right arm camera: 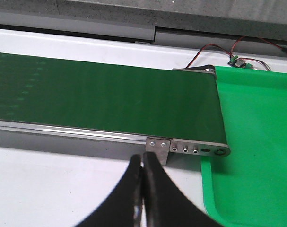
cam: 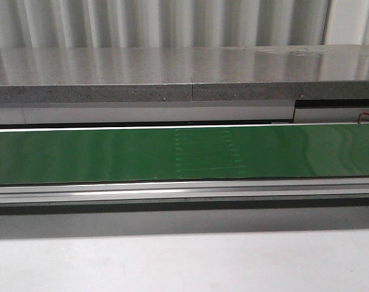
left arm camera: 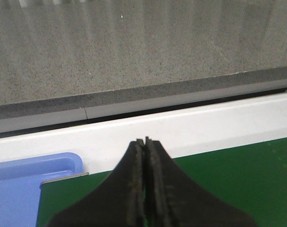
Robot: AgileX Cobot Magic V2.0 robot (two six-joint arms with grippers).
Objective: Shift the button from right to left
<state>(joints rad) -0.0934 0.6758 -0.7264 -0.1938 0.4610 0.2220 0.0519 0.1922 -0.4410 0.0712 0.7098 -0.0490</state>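
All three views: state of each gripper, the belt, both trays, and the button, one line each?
left gripper: shut, holding nothing.
right gripper: shut, holding nothing.
green conveyor belt: bare in every view.
blue tray: visible part bare.
green tray: visible part bare.
button: not visible anywhere.

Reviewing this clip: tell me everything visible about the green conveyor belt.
The green conveyor belt is a long, flat, dark green band with a smooth, faintly glossy surface, running left to right across the front view in a silver metal frame. Faint lighter dotted marks cross its middle. In the right wrist view its right end wraps around a roller beside a green tray; in the left wrist view a blue tray sits at its other end. Nothing rests on it in any view.
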